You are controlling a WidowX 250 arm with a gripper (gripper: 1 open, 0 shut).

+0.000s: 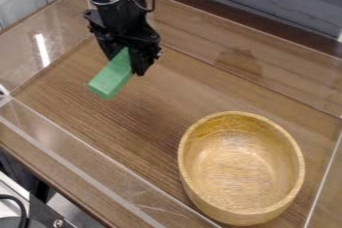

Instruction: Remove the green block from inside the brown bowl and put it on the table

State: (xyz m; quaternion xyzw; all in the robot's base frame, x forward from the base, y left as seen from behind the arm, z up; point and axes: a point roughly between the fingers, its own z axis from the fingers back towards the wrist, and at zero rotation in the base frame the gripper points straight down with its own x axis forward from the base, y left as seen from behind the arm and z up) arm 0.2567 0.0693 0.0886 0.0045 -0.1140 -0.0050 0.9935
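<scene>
Green block (112, 74) — clamped, tilted, in the black gripper (124, 64), clear of the empty brown bowl (242, 166) lying well off to its lower right — extraction done, setting down on the table (201, 82) beneath outstanding.

The desk (201, 82) has a brown wood-grain top with a smooth, slightly satin finish, and it catches soft reflections. Its low walls (40, 42) are clear, glossy acrylic. The brown bowl (243, 166) is light tan wood with visible grain, smooth and faintly sheened inside. The green block (112, 75) looks matt, plain and flat-sided. The pincer (123, 60) is matt black, seemingly plastic.
</scene>
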